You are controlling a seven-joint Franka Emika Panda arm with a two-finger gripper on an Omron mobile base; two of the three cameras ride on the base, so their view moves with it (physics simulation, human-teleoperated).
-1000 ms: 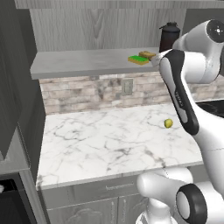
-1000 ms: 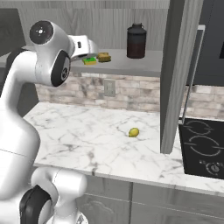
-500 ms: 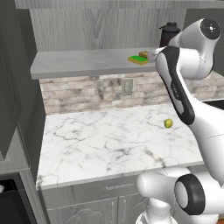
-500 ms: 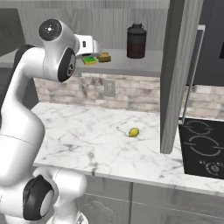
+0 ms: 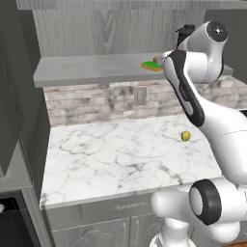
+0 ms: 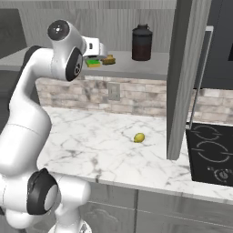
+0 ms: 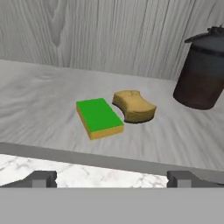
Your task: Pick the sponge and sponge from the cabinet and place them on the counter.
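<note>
Two sponges lie side by side on the cabinet's pale grey shelf [image 7: 39,96]. The flat green sponge [image 7: 99,117] with a yellowish underside lies left of the chunky yellow-brown sponge [image 7: 134,106] in the hand view. My gripper [image 7: 113,179] is open, level with the shelf's front edge and short of both, holding nothing. In the right base view the hand hovers just in front of the green sponge [image 6: 93,63] and the brown sponge [image 6: 108,59]. The arm partly covers the green sponge [image 5: 151,66] in the left base view. Below lies the white marble counter [image 5: 111,154].
A tall dark lidded canister [image 7: 202,74] stands on the shelf right of the sponges. A small yellow-green lemon [image 6: 139,137] lies on the counter. An open grey cabinet door [image 6: 182,77] hangs at the right, beside the black stovetop [image 6: 211,152].
The arm has swung a little closer to the shelf, bringing the hand nearer the sponges. The jaws stay open and the sponges have not moved.
</note>
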